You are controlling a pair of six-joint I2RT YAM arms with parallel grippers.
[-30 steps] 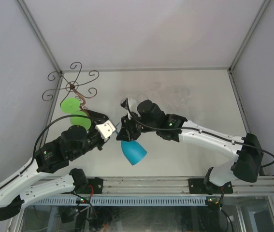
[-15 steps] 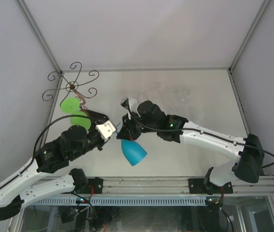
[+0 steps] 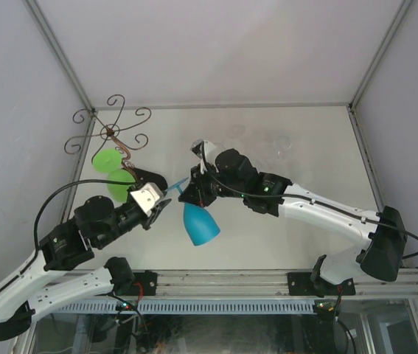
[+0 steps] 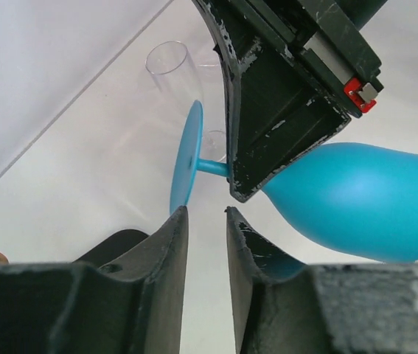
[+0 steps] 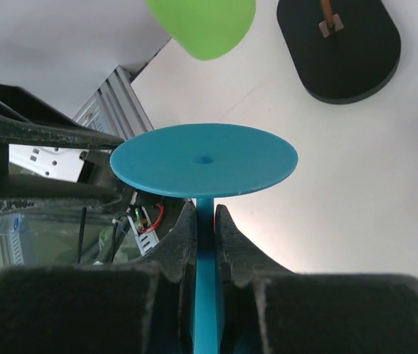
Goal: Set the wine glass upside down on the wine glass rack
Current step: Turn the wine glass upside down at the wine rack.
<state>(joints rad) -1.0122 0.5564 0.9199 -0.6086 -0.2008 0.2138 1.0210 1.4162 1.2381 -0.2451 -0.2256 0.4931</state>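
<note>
In the middle of the table, the right claw (image 3: 194, 193) pinches the thin stem of the blue wine glass (image 3: 200, 225). Its two fingers are shut tight on the stem, just under the flat round foot. The glass is up in the air and lies tipped, with its foot toward 10 o'clock and its bowl toward 5 o'clock. The left claw (image 4: 206, 214) is at the 9 o'clock side of the glass. It is open only a little, and the small gap holds nothing. Its tips are just beside the edge of the foot. I cannot tell if they touch. The wine glass rack (image 3: 113, 133) stands at 10 o'clock, well apart from the blue glass. Two green glasses (image 3: 108, 160) hang on it.
</note>
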